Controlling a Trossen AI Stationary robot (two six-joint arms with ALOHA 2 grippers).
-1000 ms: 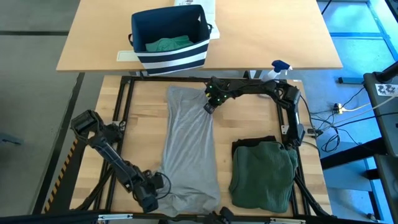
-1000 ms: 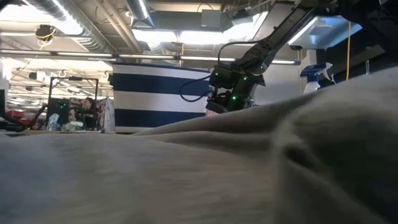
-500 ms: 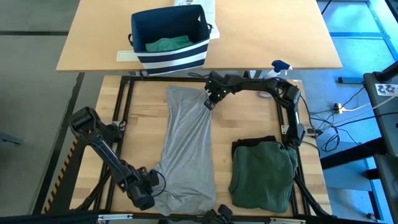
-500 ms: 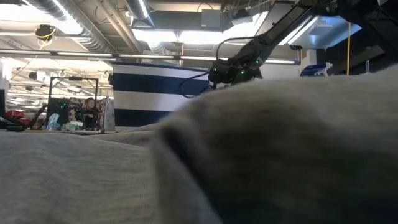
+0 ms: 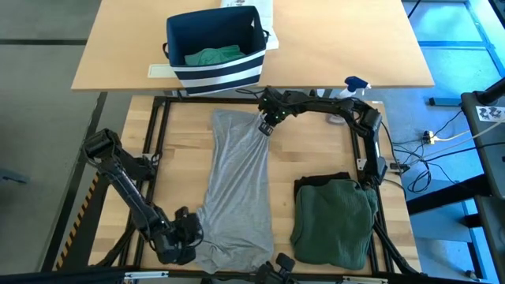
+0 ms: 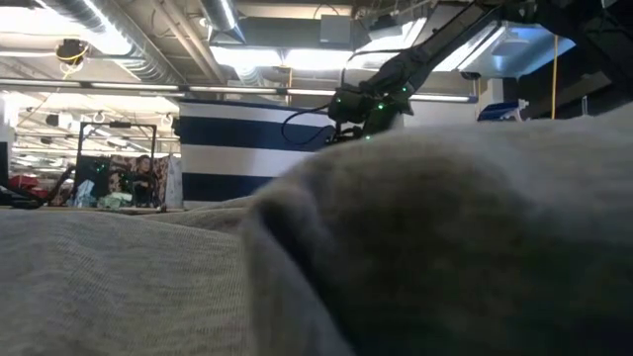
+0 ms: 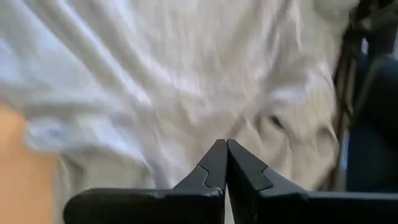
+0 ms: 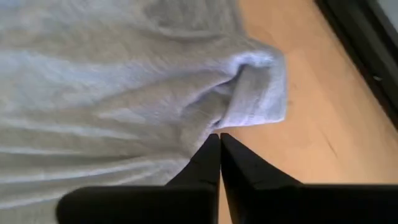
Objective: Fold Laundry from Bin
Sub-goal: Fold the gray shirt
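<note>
Since a second ago the left claw (image 5: 180, 246) has risen at the near edge of the light grey garment (image 5: 237, 189), lifting that corner with it, while the right claw (image 5: 265, 126) has drawn back a little toward the far corner and sits slightly higher over the cloth. Both claws are pinched shut, each with a fold of grey fabric running into its tips: in the left wrist view the closed tips (image 7: 225, 163) sit on rumpled cloth, and in the right wrist view the tips (image 8: 217, 155) meet just below a rolled hem corner. The grip on either side looks thin, so the likeliest trouble, in my judgement, is the fabric slipping free if the two arms pull apart too hard or lift unevenly; the near corner by the left claw is already bunched, and a tug could drag wrinkles across the shirt rather than flatten it. The left arm is folded low, elbow out toward the worktop's (image 5: 316, 150) edge, wrist turned inward; the right arm reaches long across the far side, wrist angled down. Beside the right arm's base lies a folded dark green garment (image 5: 335, 221), well apart from both claws. Beyond the right claw stands the striped navy bin (image 5: 215, 72), teal-green cloth (image 5: 209, 55) still inside.
</note>
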